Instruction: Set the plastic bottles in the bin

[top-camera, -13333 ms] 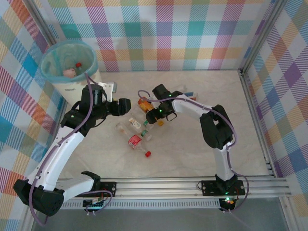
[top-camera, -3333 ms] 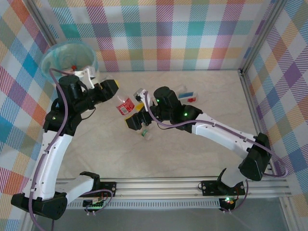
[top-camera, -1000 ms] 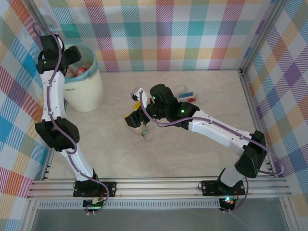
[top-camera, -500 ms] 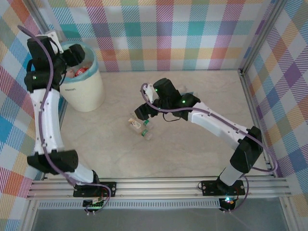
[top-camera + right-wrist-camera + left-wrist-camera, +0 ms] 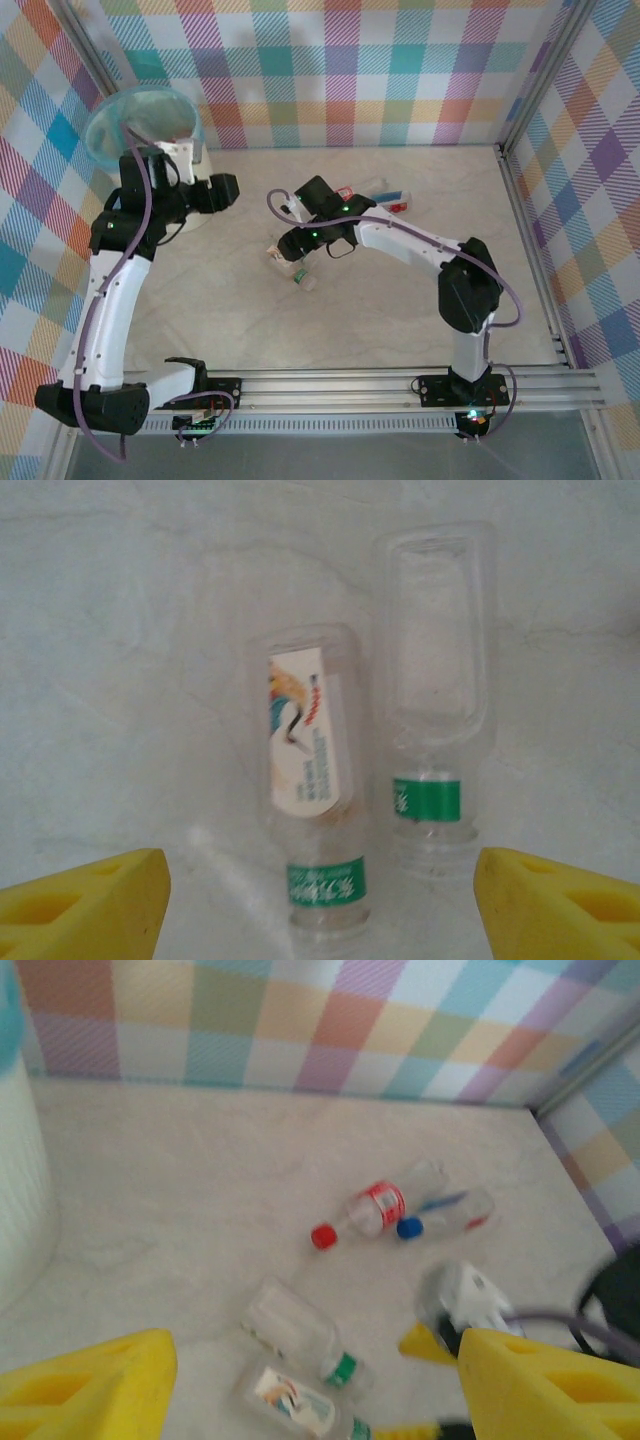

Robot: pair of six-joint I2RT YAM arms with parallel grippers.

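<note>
Here, both grippers hang wide open and empty over a table [image 5: 380, 300] with four plastic bottles on it, the bin [image 5: 98, 125] at the back left.

The left gripper [image 5: 224, 190] hangs just beside the bin, and its arm crosses the bin's near wall. The right gripper [image 5: 283, 243] is above two green-capped bottles and hides part of them from the top camera. Its wrist view shows them whole: the labelled bottle [image 5: 308, 780] and the bare bottle [image 5: 436, 680] lie side by side, long axes parallel, caps toward the fingers [image 5: 85, 900]. The left wrist view adds the red-capped bottle [image 5: 372, 1208] and the blue-capped bottle [image 5: 448, 1210], lying touching near the plaid back wall [image 5: 300, 1020], caps pointing toward the bin side.
</note>
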